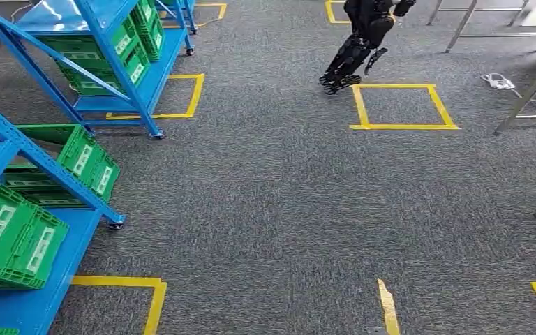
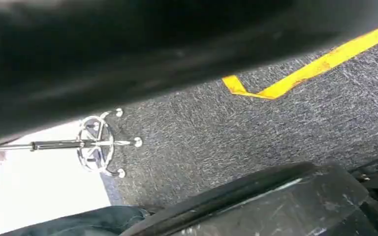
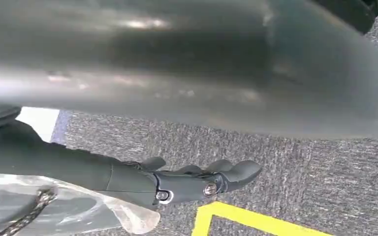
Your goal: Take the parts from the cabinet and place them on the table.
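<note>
Grey carpet point(image 1: 272, 209) with yellow tape squares point(image 1: 403, 106) lies between the blue cabinet point(image 1: 21, 307) and the table legs point(image 1: 527, 98). Green crates point(image 1: 14, 241) rest on the cabinet's shelves; what they contain is hidden. The right hand point(image 3: 197, 183) hangs low with its fingers stretched together, and it is empty; the clear plastic point(image 3: 64, 211), with a dark braided part inside, is by the wrist. I cannot tell the left hand's state.

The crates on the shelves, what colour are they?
Green crates, on blue shelves; head view shows it best.

The floor point(image 1: 272, 202) is rough grey carpet. The shelves point(image 1: 132, 42) are shiny blue metal. The crates point(image 1: 14, 241) are green plastic.
</note>
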Tool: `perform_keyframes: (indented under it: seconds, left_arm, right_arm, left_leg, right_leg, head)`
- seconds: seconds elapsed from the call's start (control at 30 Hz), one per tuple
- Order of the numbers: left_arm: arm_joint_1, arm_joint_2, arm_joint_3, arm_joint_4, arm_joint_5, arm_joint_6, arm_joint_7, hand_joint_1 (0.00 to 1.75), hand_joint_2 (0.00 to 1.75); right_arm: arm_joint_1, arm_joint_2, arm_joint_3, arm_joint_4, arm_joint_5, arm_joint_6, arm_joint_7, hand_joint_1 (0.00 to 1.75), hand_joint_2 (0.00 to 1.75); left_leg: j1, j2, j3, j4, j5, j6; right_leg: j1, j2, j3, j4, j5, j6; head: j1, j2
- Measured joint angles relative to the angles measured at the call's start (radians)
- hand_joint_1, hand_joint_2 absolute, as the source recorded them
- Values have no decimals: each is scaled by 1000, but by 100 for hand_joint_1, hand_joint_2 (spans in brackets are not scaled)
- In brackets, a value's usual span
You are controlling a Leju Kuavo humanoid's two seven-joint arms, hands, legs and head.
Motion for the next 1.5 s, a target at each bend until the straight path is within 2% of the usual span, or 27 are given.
perform_keyframes:
  seconds: [0.57, 0.83, 0.87, 0.97, 1.03, 1.07, 1.1, 1.13, 1.2, 1.23, 1.27, 1.3, 1.33, 1.37, 1.4, 1.43, 1.47, 1.5]
  left_arm:
    - [0, 0, 0, 0, 2, 0, 0, 0, 0]
    - [0, 1, 1, 0, 10, -20, -8, 0, 0]
    - [0, 1, 1, 0, 9, -20, -8, 0, 0]
    - [0, 2, 2, 0, 8, -18, -7, 0, 0]
    - [0, 3, 2, 0, 5, -18, -4, 0, 0]
    - [-1, 2, 2, 0, 3, -17, -2, 0, 0]
    - [1, 2, 2, 0, 2, -17, 0, 0, 0]
    - [0, 2, 2, 0, 1, -17, 0, 0, 0]
    - [-1, 0, 2, 0, -1, -17, 0, 0, 0]
    - [0, -1, 2, 0, -1, -16, 0, 0, 0]
    - [1, -1, 2, 0, -2, -16, 0, 0, 0]
    - [2, -1, 2, 0, -2, -16, 1, 0, 0]
    - [3, -2, 2, 0, -2, -16, 2, 0, 0]
    - [3, -2, 2, 0, -2, -16, 2, 0, 0]
    - [3, -2, 2, 0, -2, -16, 2, 0, 0]
    - [1, 0, 2, 0, -2, -16, 2, 0, 0]
    - [0, 0, 2, 0, -3, -17, 2, 0, 0]
    - [0, -1, 2, 0, -5, -17, 2, 0, 0]
  right_arm:
    - [0, 0, -1, 0, 0, 7, -10, 0, 0]
    - [0, 0, -1, 0, -1, 13, -8, 0, 0]
    - [0, 0, -1, 0, -1, 13, -8, 0, 0]
    - [0, 0, -2, 0, -1, 13, -5, 0, 0]
    - [-1, 0, -2, 0, -2, 12, -2, 0, 0]
    - [-1, 0, -2, 0, -2, 11, -2, 0, 0]
    - [-1, -2, -2, 0, -2, 11, -2, 0, 0]
    - [-2, -2, -2, 0, -2, 11, -2, 0, 0]
    - [-2, -5, -2, 0, -2, 11, -1, 0, 0]
    - [-1, -6, -2, 0, -2, 11, -1, 0, 0]
    - [1, -6, -2, 0, -2, 10, -1, 0, 0]
    - [3, -6, -2, 0, -2, 10, -1, 0, 0]
    - [3, -7, -2, 0, -2, 10, -1, 0, 0]
    - [2, -9, -2, 0, -2, 9, -1, 0, 0]
    - [2, -9, -2, 0, -2, 9, -1, 0, 0]
    - [-1, -8, -2, 0, -2, 9, -1, 0, 0]
    - [-2, -8, -2, 0, -2, 10, -1, 0, 0]
    - [1, -8, -2, 0, -2, 11, 0, 0, 0]
  left_leg:
    - [-3, 0, -2, 4, -1, 1]
    - [-3, 0, -2, 4, -1, 2]
    - [-7, 0, -3, 12, -5, 9]
    - [-8, 0, -5, 13, -8, 17]
    - [-10, 0, -5, 5, -8, 26]
    - [-4, 0, 14, -19, 3, 31]
    - [1, 2, 28, -40, 10, 32]
    - [3, 4, 32, -45, 13, 37]
    - [2, 4, 33, -44, 10, 39]
    - [2, 4, 34, -43, 8, 39]
    - [2, 3, 35, -40, 4, 36]
    - [2, 1, 38, -39, 0, 33]
    - [4, -1, 43, -33, -7, 29]
    - [8, -2, 48, -25, -17, 22]
    - [11, -2, 52, -15, -29, 15]
    - [5, -2, 46, -12, -36, 6]
    - [5, -5, 43, -3, -41, 3]
    - [5, -5, 45, -4, -42, 1]
  right_leg:
    - [-4, 0, 2, -3, 2, 2]
    - [-4, 0, 2, -3, 2, 2]
    - [-8, -1, 2, -7, 5, 6]
    - [-8, -1, 4, -7, 5, 9]
    - [-9, -1, 8, -18, 5, 16]
    - [-4, -2, 14, -21, 4, 20]
    - [-5, -3, 6, -5, -6, 19]
    - [-4, -2, -20, 49, -38, 19]
    - [-6, -3, -97, 195, -102, 24]
    - [-6, -3, -135, 258, -121, 26]
    - [-7, -3, -152, 278, -113, 27]
    - [-9, -3, -143, 250, -81, 30]
    - [-12, -4, -111, 178, -31, 33]
    - [-14, -3, -65, 79, 24, 36]
    - [-15, -1, -27, 7, 31, 40]
    - [-9, 7, -22, 8, 11, 37]
    - [-9, 7, -13, 3, 12, 19]
    - [-8, 6, -13, 5, 9, 12]
  head:
    - [0, 0]
    - [0, 0]
    - [0, 0]
    - [0, 0]
    - [-1, 0]
    - [0, 0]
    - [3, 0]
    - [3, 0]
    - [3, 0]
    - [1, 0]
    - [3, 0]
    - [2, 0]
    - [2, 0]
    - [2, 0]
    - [2, 0]
    - [5, 0]
    - [4, 0]
    - [0, 0]
